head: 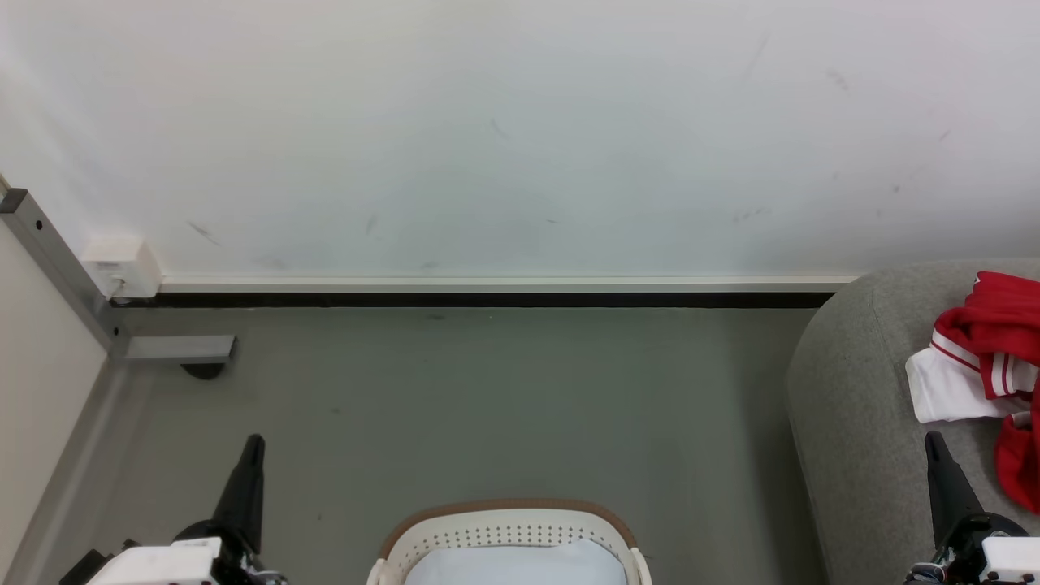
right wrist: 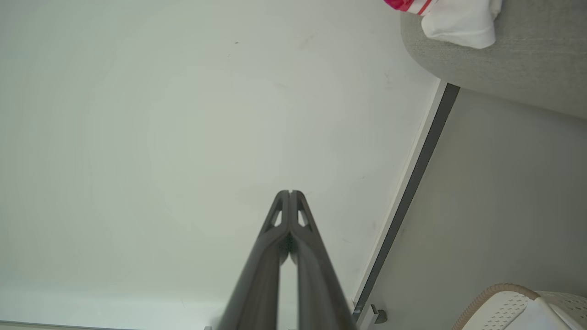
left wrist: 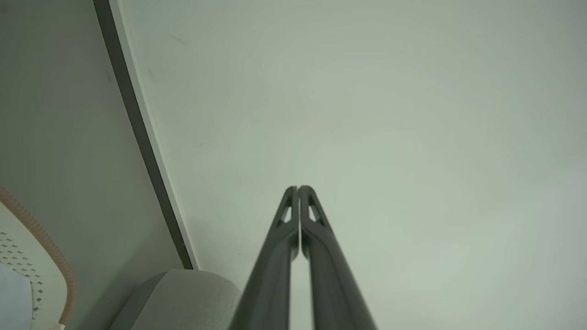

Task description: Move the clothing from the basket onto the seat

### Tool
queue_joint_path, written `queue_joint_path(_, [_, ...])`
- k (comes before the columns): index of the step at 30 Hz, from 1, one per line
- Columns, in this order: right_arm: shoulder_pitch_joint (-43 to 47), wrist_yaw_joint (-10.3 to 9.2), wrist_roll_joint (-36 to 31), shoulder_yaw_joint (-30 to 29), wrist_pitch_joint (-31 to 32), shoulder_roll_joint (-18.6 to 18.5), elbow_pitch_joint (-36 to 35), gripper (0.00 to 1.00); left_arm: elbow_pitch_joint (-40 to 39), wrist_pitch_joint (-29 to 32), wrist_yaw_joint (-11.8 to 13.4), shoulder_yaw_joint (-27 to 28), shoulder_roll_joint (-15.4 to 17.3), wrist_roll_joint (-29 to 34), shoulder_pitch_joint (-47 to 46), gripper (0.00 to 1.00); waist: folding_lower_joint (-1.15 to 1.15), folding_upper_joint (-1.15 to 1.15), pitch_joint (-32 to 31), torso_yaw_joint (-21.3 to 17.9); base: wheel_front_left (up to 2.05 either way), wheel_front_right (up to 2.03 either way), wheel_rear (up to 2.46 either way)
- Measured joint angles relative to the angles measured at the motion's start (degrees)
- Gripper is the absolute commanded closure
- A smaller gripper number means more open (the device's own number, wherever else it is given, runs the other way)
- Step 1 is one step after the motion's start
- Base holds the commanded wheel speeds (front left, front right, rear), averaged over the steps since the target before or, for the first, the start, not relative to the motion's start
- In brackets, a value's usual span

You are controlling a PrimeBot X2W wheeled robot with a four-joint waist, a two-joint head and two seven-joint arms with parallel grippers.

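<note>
Red-and-white clothing [head: 987, 357] lies crumpled on the grey seat [head: 861, 422] at the right; its white corner [right wrist: 461, 20] also lies on the seat in the right wrist view. The white basket [head: 508, 532] with a brown rim stands on the floor at the bottom centre, with a pale bluish-white cloth [head: 520, 565] inside. My left gripper [head: 254, 443] is shut and empty, left of the basket. My right gripper [head: 934, 439] is shut and empty, over the seat's front. Both wrist views show the fingers [left wrist: 298, 189] [right wrist: 290, 192] pressed together, pointing at the wall.
A white wall [head: 520, 138] with a dark baseboard [head: 487, 299] runs across the back. A grey metal frame [head: 57, 268] with a foot stands at the left beside a white wall box [head: 122, 266]. Grey floor [head: 487, 398] lies between basket and wall.
</note>
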Motion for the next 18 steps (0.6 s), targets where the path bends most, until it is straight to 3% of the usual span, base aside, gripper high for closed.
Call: queue_joint_path(18, [0.0, 0.0, 0.0, -0.1, 0.2, 0.1, 0.0, 1.0, 0.0, 0.0, 0.0, 0.0, 0.0, 0.0, 0.0, 1.0, 0.0, 0.0, 0.0, 0.0, 0.0, 0.0, 0.0])
